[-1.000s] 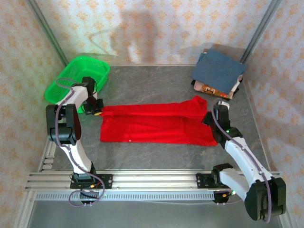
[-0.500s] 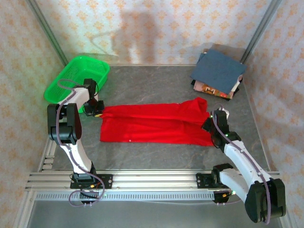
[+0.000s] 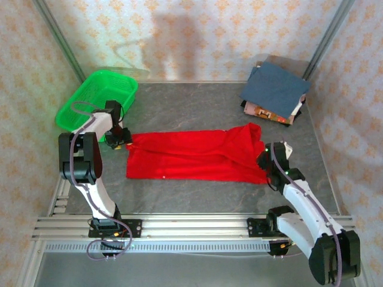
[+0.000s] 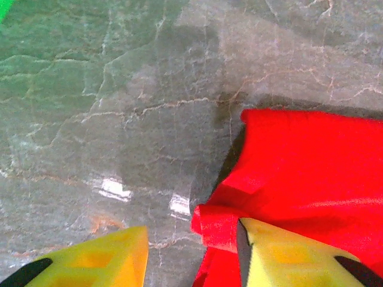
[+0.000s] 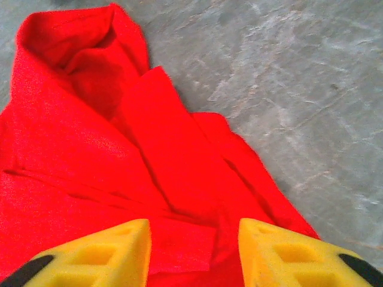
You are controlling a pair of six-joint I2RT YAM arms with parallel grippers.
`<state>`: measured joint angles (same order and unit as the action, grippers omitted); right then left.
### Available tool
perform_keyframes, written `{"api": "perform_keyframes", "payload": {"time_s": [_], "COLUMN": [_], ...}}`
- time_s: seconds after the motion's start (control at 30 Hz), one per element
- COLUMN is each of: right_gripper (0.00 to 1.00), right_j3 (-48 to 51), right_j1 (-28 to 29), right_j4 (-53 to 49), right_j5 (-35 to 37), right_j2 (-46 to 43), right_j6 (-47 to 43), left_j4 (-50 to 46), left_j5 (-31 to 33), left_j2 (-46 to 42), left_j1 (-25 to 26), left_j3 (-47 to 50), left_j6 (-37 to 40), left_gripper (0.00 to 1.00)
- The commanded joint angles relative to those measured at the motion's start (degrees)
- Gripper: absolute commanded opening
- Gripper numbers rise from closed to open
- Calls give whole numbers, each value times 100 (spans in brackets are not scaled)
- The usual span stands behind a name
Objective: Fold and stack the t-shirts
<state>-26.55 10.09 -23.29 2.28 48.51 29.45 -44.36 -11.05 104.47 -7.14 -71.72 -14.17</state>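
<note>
With jaws apart, the left gripper (image 4: 192, 254) is set at the left corner of the red t-shirt (image 3: 191, 156) spread across the table (image 3: 179, 104), the right gripper (image 5: 194, 251) likewise over its right end, 1 slate-blue shirt (image 3: 276, 86) being stacked far right.

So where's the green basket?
In the top view, the basket sits in the far left corner, just behind the left gripper and left of the red shirt.

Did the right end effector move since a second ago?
Yes. In the top view, the right end effector slid toward the near side, farther from the folded stack in the far right corner.
</note>
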Motion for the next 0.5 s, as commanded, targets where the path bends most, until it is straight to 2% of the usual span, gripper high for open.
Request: {"api": "perform_keyframes", "payload": {"time_s": [0.0,0.07,0.17,0.27,0.4,0.47], "right_gripper": [53,54,60,65,64,62], "right_j3": [-44,-220,-481,-782,-1434,-1776], "right_j1": [21,21,28,24,28,24], "right_j4": [-585,-794,-310,328,541,384], "right_j5": [462,579,92,-892,-2697,-3155], "right_j2": [-195,-222,-167,228,1493,2254], "right_j6": [550,607,125,-382,-1086,-1441], "left_j4": [-167,-176,-148,-89,471,783], "left_j5": [280,234,224,120,-560,-836], "left_j2": [-572,-798,-1068,-1083,-938,-867], "left_j1": [-9,65,415,985,1624,1878], "left_j3": [-14,-107,-316,-642,-802,-834], "left_j6": [-406,-546,-705,-736,-841,-879], "left_gripper": [48,50,53,55,56,59]}}
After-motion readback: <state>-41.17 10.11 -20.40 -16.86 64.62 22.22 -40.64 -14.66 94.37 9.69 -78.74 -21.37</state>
